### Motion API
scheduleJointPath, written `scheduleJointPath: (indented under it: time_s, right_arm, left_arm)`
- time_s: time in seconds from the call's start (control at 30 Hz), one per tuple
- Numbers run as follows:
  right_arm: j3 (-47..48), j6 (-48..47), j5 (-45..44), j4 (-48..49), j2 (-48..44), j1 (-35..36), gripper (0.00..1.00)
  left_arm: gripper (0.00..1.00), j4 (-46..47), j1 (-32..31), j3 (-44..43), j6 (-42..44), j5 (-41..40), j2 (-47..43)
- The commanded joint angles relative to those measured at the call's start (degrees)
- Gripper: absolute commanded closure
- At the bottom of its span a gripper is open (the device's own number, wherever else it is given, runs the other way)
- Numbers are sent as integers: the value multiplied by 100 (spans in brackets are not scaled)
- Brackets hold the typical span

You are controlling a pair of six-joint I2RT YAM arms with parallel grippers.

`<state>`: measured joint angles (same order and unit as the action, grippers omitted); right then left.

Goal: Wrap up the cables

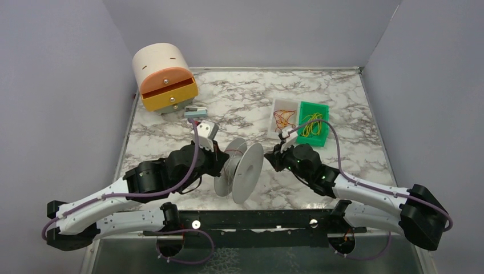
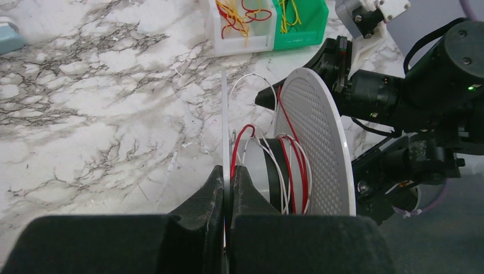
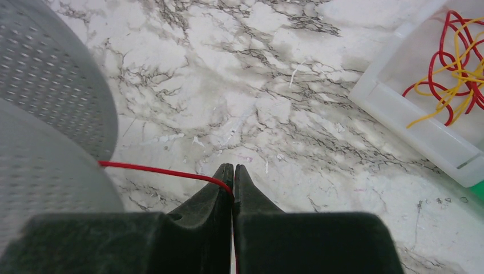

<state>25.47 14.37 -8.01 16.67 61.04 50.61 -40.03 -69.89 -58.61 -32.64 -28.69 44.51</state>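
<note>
A pale grey plastic spool [image 1: 240,169] is held up above the table. My left gripper [image 2: 229,170] is shut on the spool's near flange [image 2: 225,125]; red and white wire turns [image 2: 288,171] lie round the hub. My right gripper [image 3: 234,168] is shut on a thin red cable [image 3: 160,171] that runs taut leftward to the perforated flange [image 3: 51,85]. In the top view the right gripper [image 1: 278,153] sits just right of the spool and the left gripper [image 1: 220,160] just left of it. More red cables [image 1: 282,119] lie in a clear tray.
A clear tray [image 1: 283,132] and a green bin [image 1: 313,111] of yellow-green wires stand at the back right. A round beige drawer box [image 1: 164,77] with orange fronts stands at the back left, with a small pale blue object [image 1: 196,112] before it. Grey walls enclose the table.
</note>
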Motion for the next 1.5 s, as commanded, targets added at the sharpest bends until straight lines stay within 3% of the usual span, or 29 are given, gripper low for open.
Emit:
scheduleJointPath:
  time_s: [0.0, 0.37, 0.6, 0.83, 1.13, 1.47]
  right_arm:
    - [-285, 9, -11, -239, -232, -176, 92]
    - [-447, -19, 1271, -206, -706, -178, 96]
    - [-55, -112, 2801, -545, -273, -174, 97]
    - [279, 44, 2938, -1019, -324, 8, 99]
    - [318, 455, 2934, -1562, -1360, 343, 99]
    - [529, 1056, 3279, -1830, -1686, 426, 92]
  left_arm:
    - [100, 97, -34, -537, -240, -293, -359]
    - [100, 803, -36, -586, -425, -734, -527]
    - [100, 1624, -40, -557, -416, -1125, -326]
    - [100, 2433, -34, -561, -157, -1520, -42]
    - [100, 3382, -34, -532, 419, -2150, 385]
    - [100, 4039, -34, -539, 963, -2515, 964]
